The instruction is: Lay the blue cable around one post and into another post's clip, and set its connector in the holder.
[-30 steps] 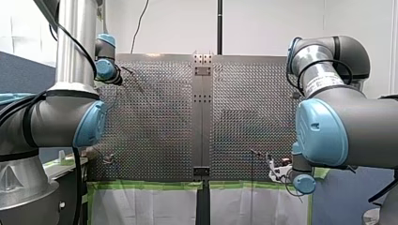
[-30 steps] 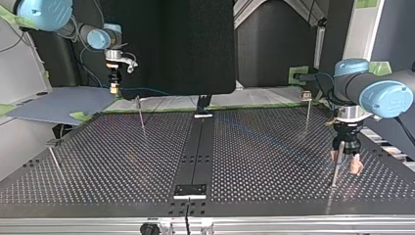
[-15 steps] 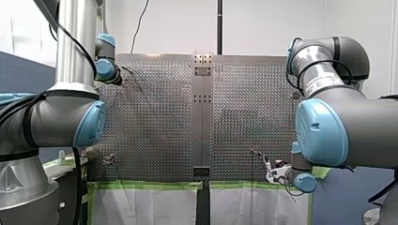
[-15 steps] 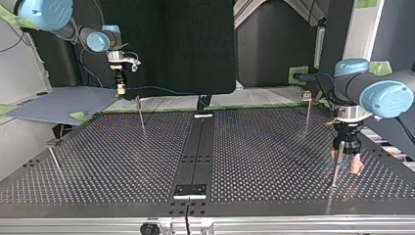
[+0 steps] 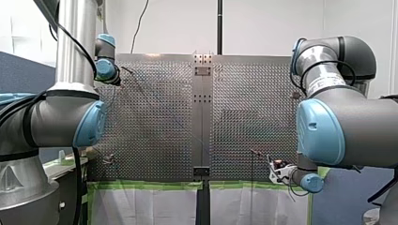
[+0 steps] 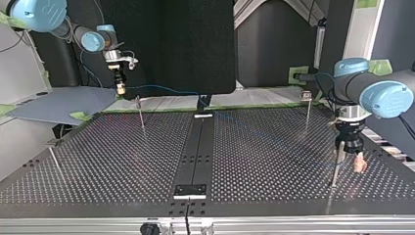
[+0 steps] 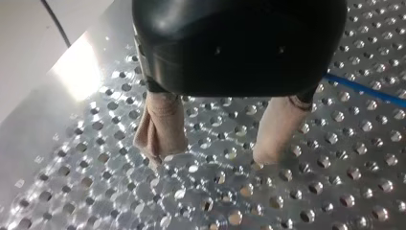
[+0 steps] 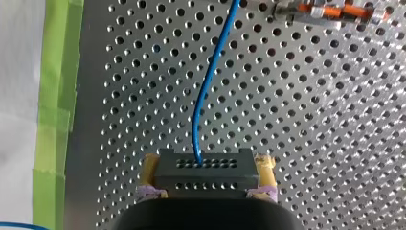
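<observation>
**A:** Since my right end effector (image 6: 120, 89) has its yellow pads closed on the dark connector (image 8: 203, 173), why is it held so high, far out from the centre strip (image 6: 195, 147) on the top view's left side?

**B:** To hold the slack off the desk (image 6: 274, 147), I'd judge. The blue cable (image 8: 207, 86) leaves the connector's face and runs through the air, back across the centre strip towards my left arm.

**A:** And the left end effector (image 7: 210, 155)?

**B:** Wide open, with nothing between its beige pads (image 7: 160, 127). It hangs low over the perforated plate, across the centre strip from the connector and just beside a thin post (image 6: 335, 169). The cable passes to one side of its fingers, not between them.

**A:** So nothing is routed yet?

**B:** Nothing I can confirm. The line is too faint near that post to tell whether it touches. An open end effector placed there looks meant to catch or guide the cable around it.

**A:** What is the orange fitting (image 8: 330, 12) ahead of the connector?

**B:** Probably the head of the second post (image 6: 141, 111), on the connector's side of the centre strip. It may be a clip, though I can't be sure.

**A:** What could go wrong?

**B:** A taut span could tug the connector askew in those pads.
</observation>
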